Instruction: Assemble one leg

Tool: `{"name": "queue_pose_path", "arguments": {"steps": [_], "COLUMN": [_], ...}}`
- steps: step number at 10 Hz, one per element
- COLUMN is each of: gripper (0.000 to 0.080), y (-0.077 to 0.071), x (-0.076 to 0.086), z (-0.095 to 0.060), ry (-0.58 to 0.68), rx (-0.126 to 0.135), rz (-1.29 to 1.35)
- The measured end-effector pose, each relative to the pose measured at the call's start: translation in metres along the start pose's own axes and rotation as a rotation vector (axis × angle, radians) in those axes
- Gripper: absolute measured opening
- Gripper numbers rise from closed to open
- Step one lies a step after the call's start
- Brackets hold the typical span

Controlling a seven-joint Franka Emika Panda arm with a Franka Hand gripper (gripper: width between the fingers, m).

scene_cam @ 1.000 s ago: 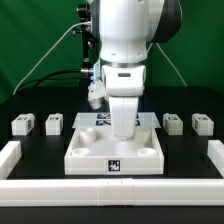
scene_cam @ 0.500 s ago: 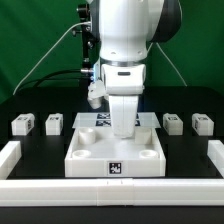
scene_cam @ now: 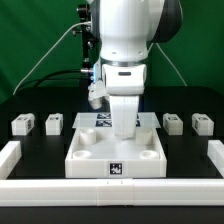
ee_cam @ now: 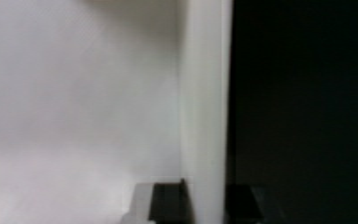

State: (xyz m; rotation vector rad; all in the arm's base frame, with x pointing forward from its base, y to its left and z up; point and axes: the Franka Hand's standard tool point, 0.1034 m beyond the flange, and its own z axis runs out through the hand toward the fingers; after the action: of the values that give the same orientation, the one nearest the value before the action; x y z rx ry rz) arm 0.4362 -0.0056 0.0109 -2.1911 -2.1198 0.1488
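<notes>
The large white tray-like part [scene_cam: 100, 152] lies in the middle of the black table, with a marker tag on its front wall. My gripper [scene_cam: 122, 132] reaches straight down at the tray's far side, and the arm hides its fingers in the exterior view. In the wrist view the two dark fingers [ee_cam: 171, 205] straddle a thin white wall of the tray [ee_cam: 204, 110], and the gripper [ee_cam: 208, 205] is shut on it. Four small white legs lie on the table apart from the gripper. Two are on the exterior view's left [scene_cam: 22, 124] [scene_cam: 54, 123] and two on its right [scene_cam: 173, 121] [scene_cam: 202, 123].
White border rails stand on the table at the exterior view's left [scene_cam: 10, 153], right [scene_cam: 214, 153] and front [scene_cam: 110, 191]. A cable [scene_cam: 50, 50] runs behind the arm in front of a green backdrop.
</notes>
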Motion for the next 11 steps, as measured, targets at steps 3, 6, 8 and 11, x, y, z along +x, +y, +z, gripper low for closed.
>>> {"name": "queue_pose_path", "arguments": {"steps": [3, 6, 8, 11], "gripper": [0.0073, 0.0073, 0.0073, 0.0073], "y": [0.012, 0.030, 0.040, 0.044], "x": [0.014, 0.039, 0.060, 0.070], "z": [-0.001, -0.004, -0.008, -0.009], "ry": [0.005, 0.013, 0.016, 0.021], "rx": [-0.021, -0.023, -0.019, -0.020], "rz": [-0.018, -0.011, 0.008, 0.064]}}
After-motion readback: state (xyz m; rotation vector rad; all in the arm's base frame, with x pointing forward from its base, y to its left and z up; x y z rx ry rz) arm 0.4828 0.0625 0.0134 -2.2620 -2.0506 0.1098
